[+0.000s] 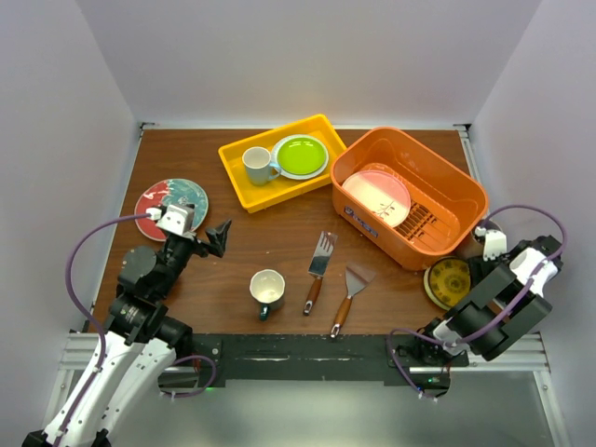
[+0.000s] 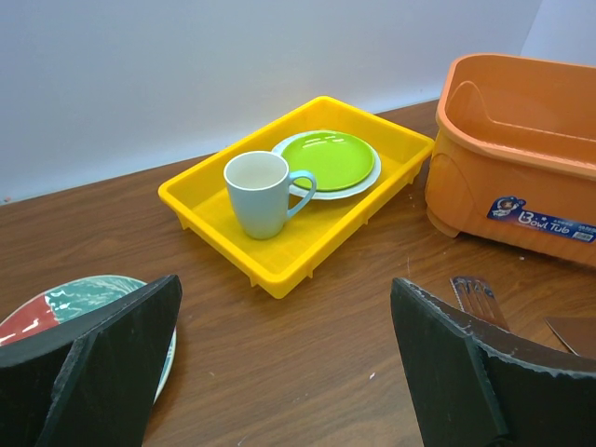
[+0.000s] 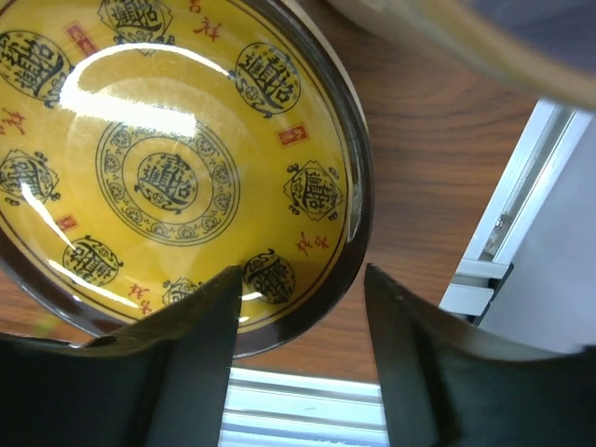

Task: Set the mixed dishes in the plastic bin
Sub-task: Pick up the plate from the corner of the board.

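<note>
Jaws of right gripper [image 3: 300,279], half-spread, straddle yellow patterned plate [image 3: 168,168] at orange bin's [image 1: 400,244] five o'clock; left gripper [image 2: 284,284] gapes wide.

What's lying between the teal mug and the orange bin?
A slotted spatula and a solid spatula lie side by side between mug and bin, seen in the top view.

You have a yellow plate [image 3: 168,168] patterned with black round emblems and small red marks, dark at the rim. Your bin [image 2: 521,177] is orange; the cream plate [image 1: 377,194] is pink-rimmed. The tray [image 2: 307,265] is yellow; the lime green plate [image 2: 328,160] has a pale edge.
</note>
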`<state>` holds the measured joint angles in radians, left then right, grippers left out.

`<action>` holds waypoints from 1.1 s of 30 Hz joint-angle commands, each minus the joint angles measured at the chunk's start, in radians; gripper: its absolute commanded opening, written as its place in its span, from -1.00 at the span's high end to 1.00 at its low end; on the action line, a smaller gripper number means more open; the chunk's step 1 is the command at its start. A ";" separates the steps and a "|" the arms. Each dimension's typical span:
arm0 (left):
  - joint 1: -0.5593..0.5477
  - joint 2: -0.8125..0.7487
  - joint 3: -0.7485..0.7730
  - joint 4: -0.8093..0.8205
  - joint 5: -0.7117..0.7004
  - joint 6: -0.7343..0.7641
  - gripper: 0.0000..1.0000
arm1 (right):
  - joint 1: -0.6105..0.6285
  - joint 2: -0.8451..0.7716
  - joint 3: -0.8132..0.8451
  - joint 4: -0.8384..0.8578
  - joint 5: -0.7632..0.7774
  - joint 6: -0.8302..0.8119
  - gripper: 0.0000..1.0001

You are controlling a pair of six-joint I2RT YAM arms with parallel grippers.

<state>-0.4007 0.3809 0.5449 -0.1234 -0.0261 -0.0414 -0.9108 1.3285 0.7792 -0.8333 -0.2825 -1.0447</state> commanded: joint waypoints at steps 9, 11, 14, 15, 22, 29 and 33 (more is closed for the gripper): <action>-0.004 0.006 0.001 0.042 0.011 -0.006 -1.00 | -0.003 -0.005 -0.006 0.043 -0.029 0.029 0.45; -0.004 0.004 0.001 0.042 0.011 -0.006 -1.00 | -0.003 -0.008 -0.005 0.046 -0.023 0.035 0.53; -0.004 0.006 0.001 0.042 0.011 -0.008 -1.00 | -0.003 -0.018 0.002 0.042 -0.020 0.041 0.71; -0.004 0.004 0.001 0.042 0.011 -0.006 -1.00 | -0.003 -0.023 0.003 0.040 -0.021 0.041 0.80; -0.004 0.004 0.001 0.042 0.012 -0.006 -1.00 | -0.003 -0.045 0.018 0.014 -0.033 0.048 0.90; -0.004 0.004 0.001 0.042 0.011 -0.008 -1.00 | -0.003 -0.012 0.023 -0.001 -0.043 0.038 0.76; -0.004 0.004 0.001 0.042 0.012 -0.008 -1.00 | -0.003 -0.008 0.020 -0.003 -0.044 0.035 0.59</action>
<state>-0.4007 0.3824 0.5449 -0.1223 -0.0257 -0.0414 -0.9119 1.3170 0.7795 -0.8131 -0.2886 -1.0008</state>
